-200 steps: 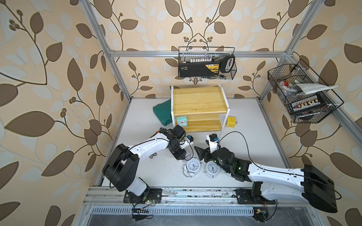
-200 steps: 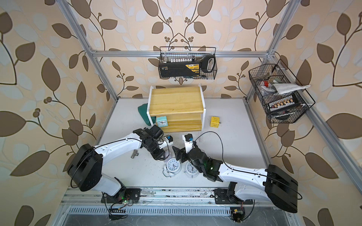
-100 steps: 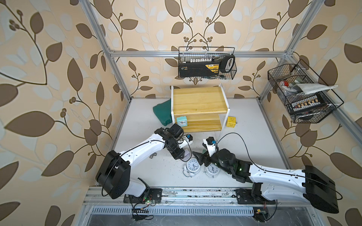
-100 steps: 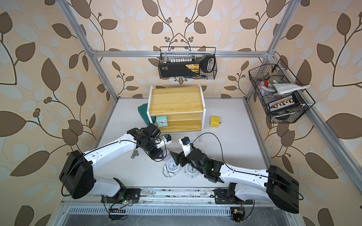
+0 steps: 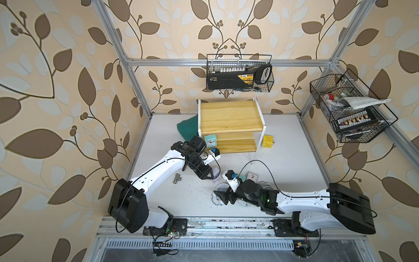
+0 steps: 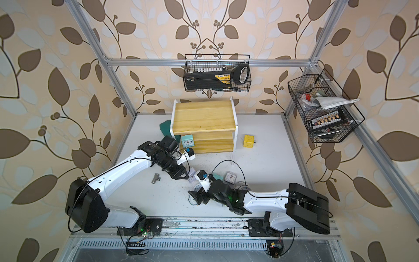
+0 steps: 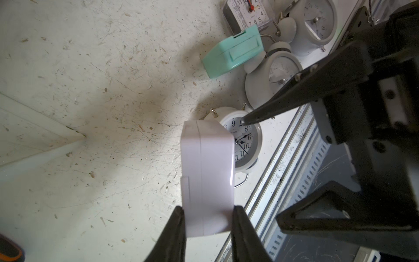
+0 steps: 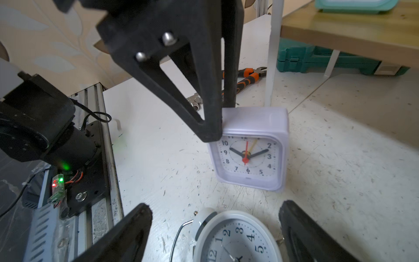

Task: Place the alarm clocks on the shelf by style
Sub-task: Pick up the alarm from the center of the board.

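— What has the left gripper [image 7: 208, 209] got?
— The lilac clock [image 8: 251, 154]. It's upright and pinched front to back at one upper corner, near the middle of the tabletop [image 5: 283, 170], a little toward the front edge. From here I can't tell whether its base touches or hangs just clear.
— And the right gripper [image 8: 217, 226]?
— Jaws spread wide, well above a round bell clock [image 8: 235, 240] and facing the lilac one, holding nothing.
— How should the left one go?
— Hold still until the right gripper has the clock, then let go, I'd say. Held off-centre like that, the clock could swing. Then the right one can take it onto the shelf [image 5: 229, 118], on the lower board beside the teal clock [image 5: 210, 141] at that board's left end, since both are the square style.
— How many clocks in all?
— Seven. Three round white clocks [image 7: 274, 79] are bunched by the front edge. Four are square: the lilac one, the teal one on the shelf, a second teal clock [image 7: 233, 52] lying with its back showing, and a white clock [image 7: 247, 13] just beyond it.
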You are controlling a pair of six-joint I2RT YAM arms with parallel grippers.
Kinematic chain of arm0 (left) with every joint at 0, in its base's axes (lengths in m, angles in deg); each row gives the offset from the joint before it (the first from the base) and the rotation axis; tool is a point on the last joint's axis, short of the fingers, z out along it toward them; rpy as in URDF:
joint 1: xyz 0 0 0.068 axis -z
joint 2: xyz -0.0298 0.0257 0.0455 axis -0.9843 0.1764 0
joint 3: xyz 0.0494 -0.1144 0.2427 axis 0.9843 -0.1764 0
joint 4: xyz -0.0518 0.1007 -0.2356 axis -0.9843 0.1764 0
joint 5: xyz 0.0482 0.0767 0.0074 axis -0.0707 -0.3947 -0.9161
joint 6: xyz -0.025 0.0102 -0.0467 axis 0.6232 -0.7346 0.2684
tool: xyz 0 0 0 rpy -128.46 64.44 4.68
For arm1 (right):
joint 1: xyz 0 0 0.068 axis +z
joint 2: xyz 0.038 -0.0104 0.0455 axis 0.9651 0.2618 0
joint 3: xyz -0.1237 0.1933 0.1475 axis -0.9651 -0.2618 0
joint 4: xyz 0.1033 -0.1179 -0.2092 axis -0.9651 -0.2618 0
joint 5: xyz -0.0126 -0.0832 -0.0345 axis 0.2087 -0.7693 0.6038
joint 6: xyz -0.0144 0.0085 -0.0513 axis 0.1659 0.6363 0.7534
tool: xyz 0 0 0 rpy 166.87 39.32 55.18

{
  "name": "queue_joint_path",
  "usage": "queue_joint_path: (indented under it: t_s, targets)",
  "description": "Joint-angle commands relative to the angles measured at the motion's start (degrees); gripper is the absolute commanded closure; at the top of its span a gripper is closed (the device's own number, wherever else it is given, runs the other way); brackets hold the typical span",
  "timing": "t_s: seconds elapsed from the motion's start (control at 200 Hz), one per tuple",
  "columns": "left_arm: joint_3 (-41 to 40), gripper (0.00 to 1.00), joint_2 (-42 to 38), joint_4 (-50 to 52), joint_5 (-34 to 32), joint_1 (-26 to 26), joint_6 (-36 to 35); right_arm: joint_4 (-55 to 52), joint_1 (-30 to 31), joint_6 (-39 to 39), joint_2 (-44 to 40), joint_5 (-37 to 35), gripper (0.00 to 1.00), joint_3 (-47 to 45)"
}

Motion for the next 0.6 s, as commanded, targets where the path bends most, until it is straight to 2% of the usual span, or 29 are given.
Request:
queue_joint_path:
  t_s: [0.0, 0.325, 0.595]
  targets:
    - [1.76, 0.75, -1.86, 2.32, 4.99, -0.51, -0.51, 4.05, 0.59, 1.41, 1.83, -2.54, 0.09, 1.74]
    - [1.14, 0.75, -1.89, 3.11, 7.75, -0.53, -1.3, 7.43, 0.68, 1.49, 4.73, -8.09, 0.1, 2.83]
    - [0.54, 0.75, -2.17, 3.11, 8.19, -0.56, -1.48, 9.38, 0.63, 2.18, 7.02, -8.43, 0.16, 4.08]
